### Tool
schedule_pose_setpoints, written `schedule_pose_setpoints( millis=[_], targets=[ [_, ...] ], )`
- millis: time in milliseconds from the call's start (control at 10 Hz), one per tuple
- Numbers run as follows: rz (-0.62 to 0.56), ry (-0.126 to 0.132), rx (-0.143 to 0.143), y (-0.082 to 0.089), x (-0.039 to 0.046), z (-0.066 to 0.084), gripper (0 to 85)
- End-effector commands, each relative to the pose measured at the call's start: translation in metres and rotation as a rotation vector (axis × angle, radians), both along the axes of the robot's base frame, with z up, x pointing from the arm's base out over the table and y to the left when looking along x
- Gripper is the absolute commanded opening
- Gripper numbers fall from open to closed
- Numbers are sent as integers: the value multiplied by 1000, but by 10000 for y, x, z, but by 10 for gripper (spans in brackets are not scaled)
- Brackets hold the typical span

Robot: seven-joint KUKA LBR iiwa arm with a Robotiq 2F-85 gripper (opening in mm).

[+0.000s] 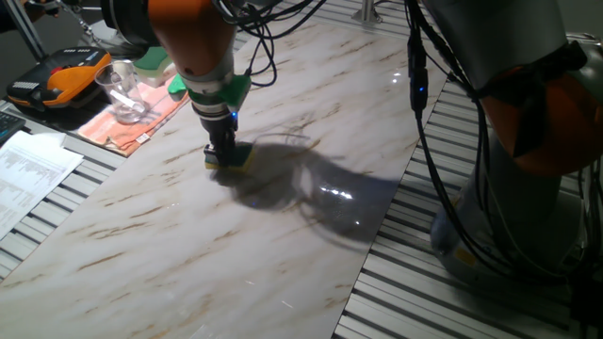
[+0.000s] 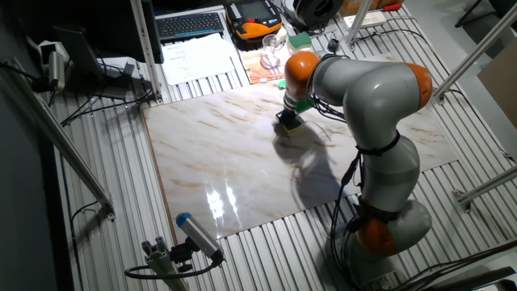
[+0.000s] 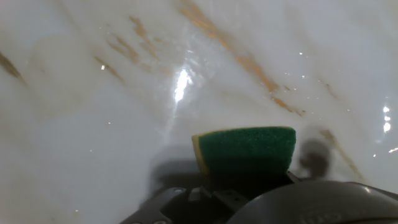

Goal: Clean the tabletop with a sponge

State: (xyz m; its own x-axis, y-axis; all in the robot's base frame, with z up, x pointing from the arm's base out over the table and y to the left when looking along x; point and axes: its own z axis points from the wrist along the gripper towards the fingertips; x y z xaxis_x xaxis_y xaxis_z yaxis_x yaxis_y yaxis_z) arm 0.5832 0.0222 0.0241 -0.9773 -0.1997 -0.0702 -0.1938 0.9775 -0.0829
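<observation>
Mid-wipe, by the look of it. Fingers (image 1: 224,151) clamped on sponge (image 1: 231,158), pressed flat on tabletop (image 1: 283,235) toward the cluttered end. No dirt or wet trail discernible, so wiped share unclear; most of slab probably left.

Printed sheet (image 1: 28,174), left edge of one fixed view: rows of print there, too small to read.
Paper (image 2: 202,56) by the keyboard (image 2: 191,24), top of the other fixed view: marks on it, nothing legible.
Orange-and-black device (image 1: 58,80), upper left of one fixed view: no brand or label I can make out.
Arm (image 2: 371,89): no lettering showing in either fixed view.
Hand view: faint lettering on the gripper housing, bottom edge, not legible.
</observation>
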Motion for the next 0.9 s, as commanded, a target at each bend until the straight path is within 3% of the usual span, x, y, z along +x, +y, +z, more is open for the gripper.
schedule_pose_setpoints(
  millis=[0,300,800],
  targets=[
    [-1,-5,-8,-26,4,-5,0],
    [1,-14,-2,-139,-2,-26,0],
    [13,-26,-6,-336,35,65,0]
  ],
)
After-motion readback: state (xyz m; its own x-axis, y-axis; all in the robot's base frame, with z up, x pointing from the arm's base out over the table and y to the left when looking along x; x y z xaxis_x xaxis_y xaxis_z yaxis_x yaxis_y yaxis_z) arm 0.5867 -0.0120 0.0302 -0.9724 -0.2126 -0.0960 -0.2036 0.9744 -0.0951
